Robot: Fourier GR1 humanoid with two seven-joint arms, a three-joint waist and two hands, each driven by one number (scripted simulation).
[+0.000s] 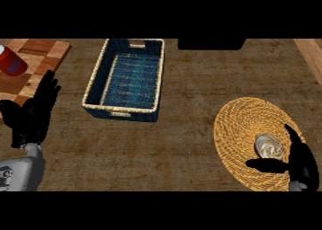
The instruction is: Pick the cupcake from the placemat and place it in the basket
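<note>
Right hand [297, 162] open, cupcake [269, 146] just left of its fingers on the placemat [238, 117]; basket [125, 80] far up-left.

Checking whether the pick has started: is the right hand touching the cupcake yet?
Cannot tell. In the head view the right hand overlaps the cupcake on the placemat, thumb beneath it, fingers alongside, but neither contact nor gap shows plainly.

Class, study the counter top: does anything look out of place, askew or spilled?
Nothing stands out: the red can stands upright on the wooden cutting board at far left. Nothing looks spilled. The cupcake sits on the placemat, and the basket sits level.
</note>
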